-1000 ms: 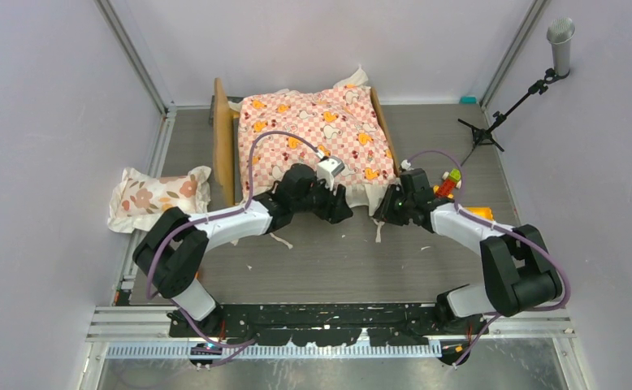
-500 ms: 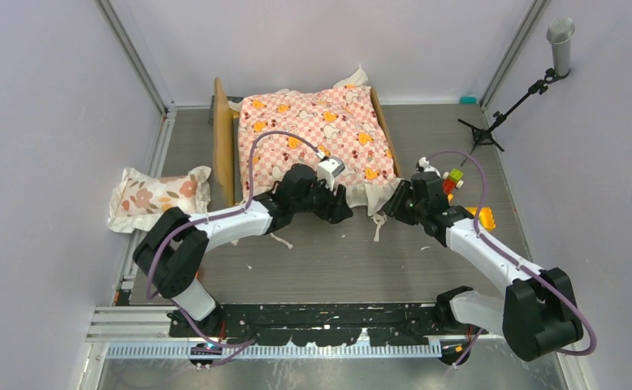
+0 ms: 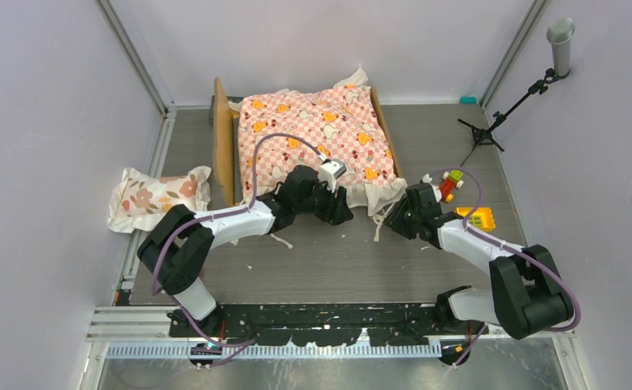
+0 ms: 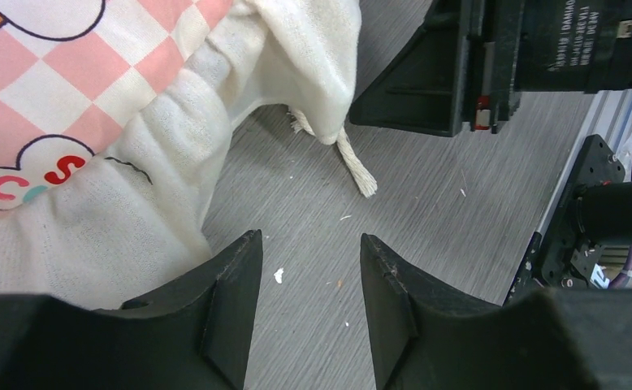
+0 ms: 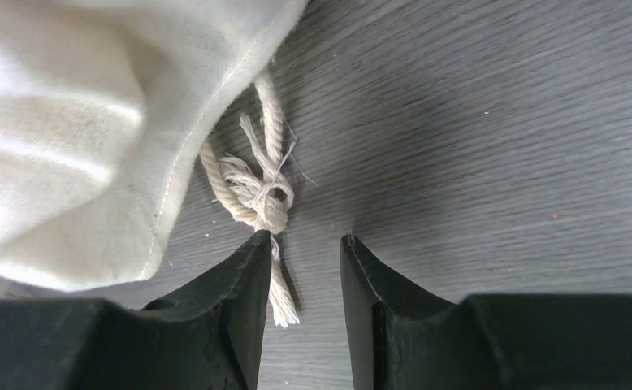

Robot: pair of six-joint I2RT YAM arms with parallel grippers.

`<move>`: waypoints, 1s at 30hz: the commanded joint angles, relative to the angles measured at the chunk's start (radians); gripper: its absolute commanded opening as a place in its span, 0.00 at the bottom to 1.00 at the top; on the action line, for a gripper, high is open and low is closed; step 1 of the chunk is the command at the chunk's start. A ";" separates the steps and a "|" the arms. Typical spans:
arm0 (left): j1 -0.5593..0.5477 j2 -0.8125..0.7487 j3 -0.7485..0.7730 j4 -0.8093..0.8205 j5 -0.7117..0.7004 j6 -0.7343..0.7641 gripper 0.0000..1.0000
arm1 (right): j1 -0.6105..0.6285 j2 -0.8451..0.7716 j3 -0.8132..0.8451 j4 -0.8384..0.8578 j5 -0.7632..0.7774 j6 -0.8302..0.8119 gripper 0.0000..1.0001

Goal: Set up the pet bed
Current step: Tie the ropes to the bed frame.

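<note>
The pet bed (image 3: 223,138) stands at the back middle, its tan headboard on the left. A pink-checkered sheet (image 3: 317,134) covers its top, so the mattress is hidden. The sheet's white ruffle (image 4: 93,219) hangs over the near side. My left gripper (image 3: 344,213) is open at that near edge, with bare floor between its jaws (image 4: 309,238). My right gripper (image 3: 396,219) is open at the sheet's near right corner (image 5: 85,122). A knotted white cord (image 5: 266,199) lies on the floor against its left fingertip (image 5: 256,252), and nothing is held (image 5: 305,236).
A floral ruffled pillow (image 3: 158,195) lies left of the bed by the left rail. Small coloured toy blocks (image 3: 451,183) and a yellow piece (image 3: 477,218) sit behind the right arm. A microphone stand (image 3: 499,114) is at the back right. Walls close both sides.
My right gripper has opened wider and drawn back slightly from the sheet's corner, and its arm has swung. The left arm has barely moved.
</note>
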 commanded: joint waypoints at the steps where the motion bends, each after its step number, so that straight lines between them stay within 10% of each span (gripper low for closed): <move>1: -0.005 -0.004 0.039 0.045 0.022 -0.007 0.49 | -0.003 0.032 -0.019 0.104 -0.002 0.050 0.42; 30: -0.005 -0.037 0.034 -0.004 0.059 0.032 0.48 | 0.034 0.199 0.095 -0.073 0.081 -0.032 0.34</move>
